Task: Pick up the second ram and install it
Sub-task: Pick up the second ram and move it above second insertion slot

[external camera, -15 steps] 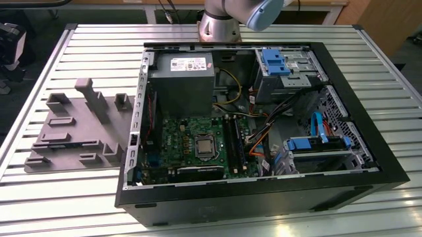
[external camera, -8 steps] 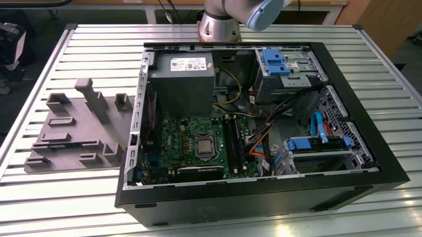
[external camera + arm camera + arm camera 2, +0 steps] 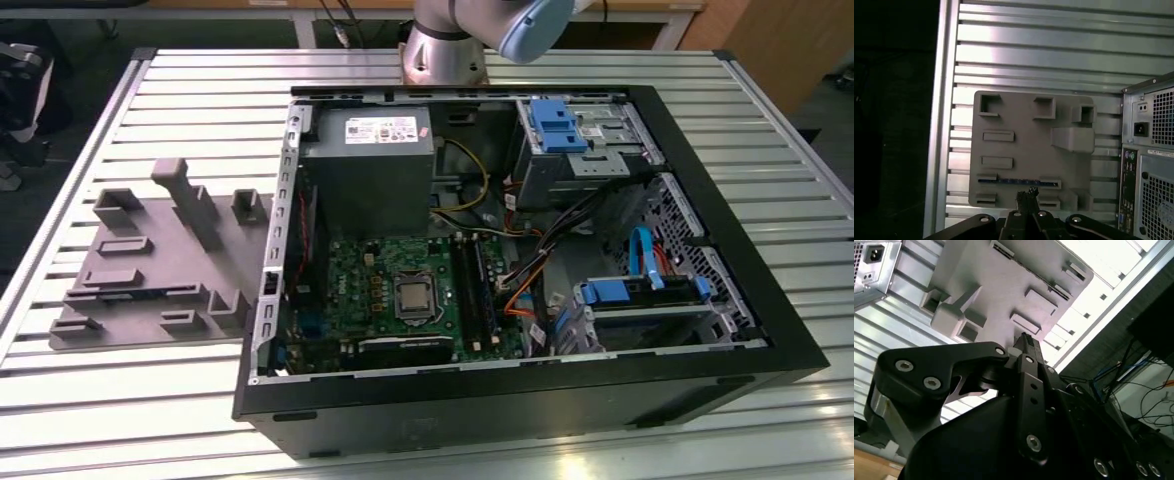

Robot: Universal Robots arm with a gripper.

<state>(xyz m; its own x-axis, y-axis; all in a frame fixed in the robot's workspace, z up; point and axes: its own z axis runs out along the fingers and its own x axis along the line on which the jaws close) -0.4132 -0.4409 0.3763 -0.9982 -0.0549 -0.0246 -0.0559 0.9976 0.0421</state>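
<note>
One ram (image 3: 1014,181), first wrist view.

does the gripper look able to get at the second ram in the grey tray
Probably yes: in the first wrist view the second ram lies uncovered in the grey tray, nothing across it, and the gripper points close to it, though its fingers look shut.

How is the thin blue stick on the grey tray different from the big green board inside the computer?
The stick is long, narrow and dark blue; the board is wide, squarish and green. The stick sits in the grey tray out on the slatted table; the board lies inside the open black computer case. Both look like flat circuit pieces.
</note>
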